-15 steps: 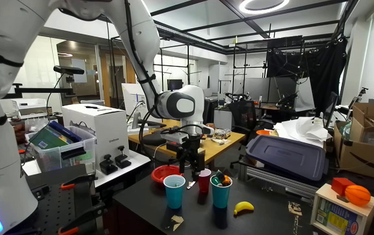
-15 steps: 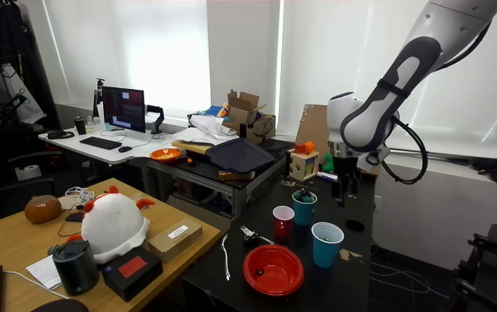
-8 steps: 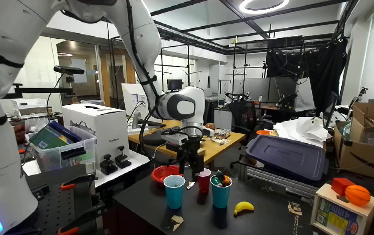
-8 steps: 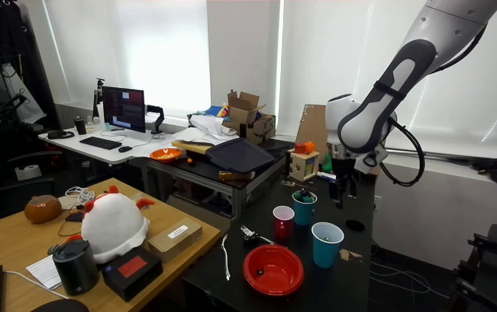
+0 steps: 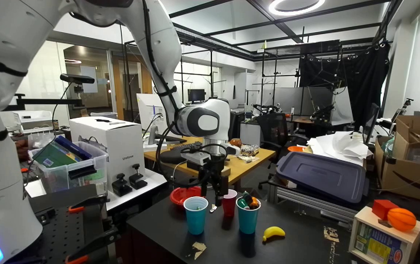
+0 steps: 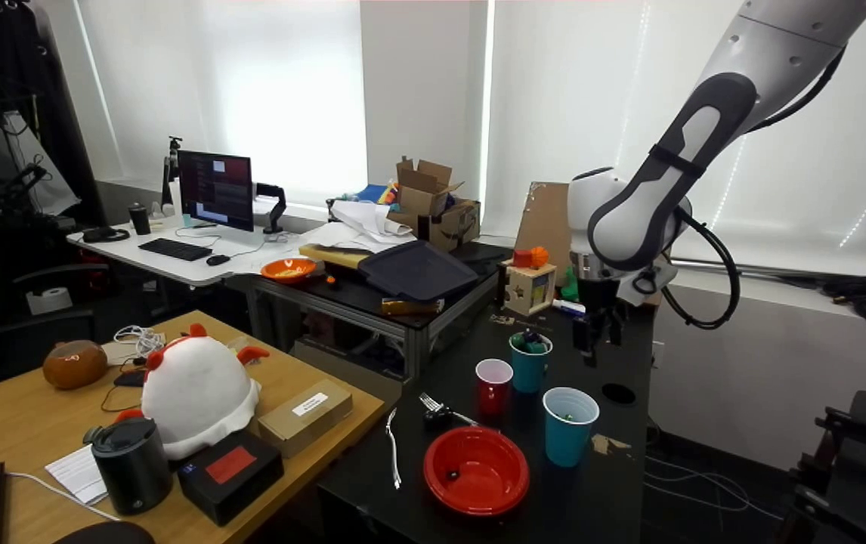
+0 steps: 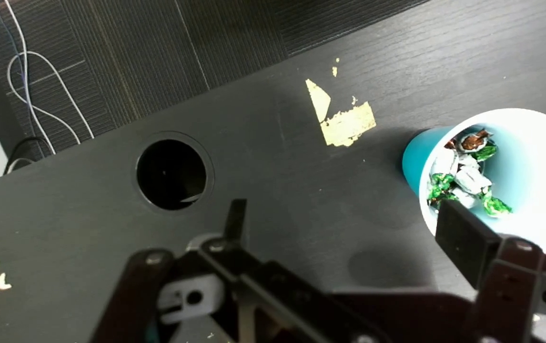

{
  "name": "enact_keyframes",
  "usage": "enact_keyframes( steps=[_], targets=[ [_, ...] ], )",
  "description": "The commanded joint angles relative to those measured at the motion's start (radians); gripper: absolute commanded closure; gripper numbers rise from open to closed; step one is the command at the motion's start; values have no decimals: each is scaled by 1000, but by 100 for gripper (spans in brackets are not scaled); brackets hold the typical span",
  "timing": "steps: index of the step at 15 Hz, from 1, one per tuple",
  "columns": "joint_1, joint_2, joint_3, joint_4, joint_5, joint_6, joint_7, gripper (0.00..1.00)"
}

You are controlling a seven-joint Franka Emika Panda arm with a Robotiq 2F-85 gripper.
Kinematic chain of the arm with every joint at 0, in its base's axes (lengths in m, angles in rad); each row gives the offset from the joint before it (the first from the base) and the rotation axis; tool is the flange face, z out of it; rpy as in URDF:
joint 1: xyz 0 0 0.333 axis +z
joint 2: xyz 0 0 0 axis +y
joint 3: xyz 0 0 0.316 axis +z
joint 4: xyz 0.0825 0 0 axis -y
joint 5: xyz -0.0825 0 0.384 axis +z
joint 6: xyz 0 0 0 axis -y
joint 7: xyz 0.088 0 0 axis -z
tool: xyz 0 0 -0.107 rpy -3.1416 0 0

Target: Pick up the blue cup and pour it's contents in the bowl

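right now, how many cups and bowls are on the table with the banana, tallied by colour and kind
Blue cups: 2
Red cups: 1
Red bowls: 1
Total: 4

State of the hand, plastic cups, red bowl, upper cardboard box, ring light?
Hand: open, holding nothing.
Blue cup: upright, small pieces inside.
Teal cup: upright, contents above rim.
Red cup: upright, bottom hidden.
Red bowl: upright, small dark item inside.
Upper cardboard box: flaps open.
Ring light: lit.
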Motion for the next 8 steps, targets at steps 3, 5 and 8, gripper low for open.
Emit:
enact_keyframes(
  steps=[3, 5, 8],
  targets=[
    [-82, 47, 79, 3, 134, 97, -93, 0],
    [-116, 70, 110, 7, 180, 125, -129, 0],
    [-146, 104, 126, 14, 216, 164, -147, 0]
  ],
)
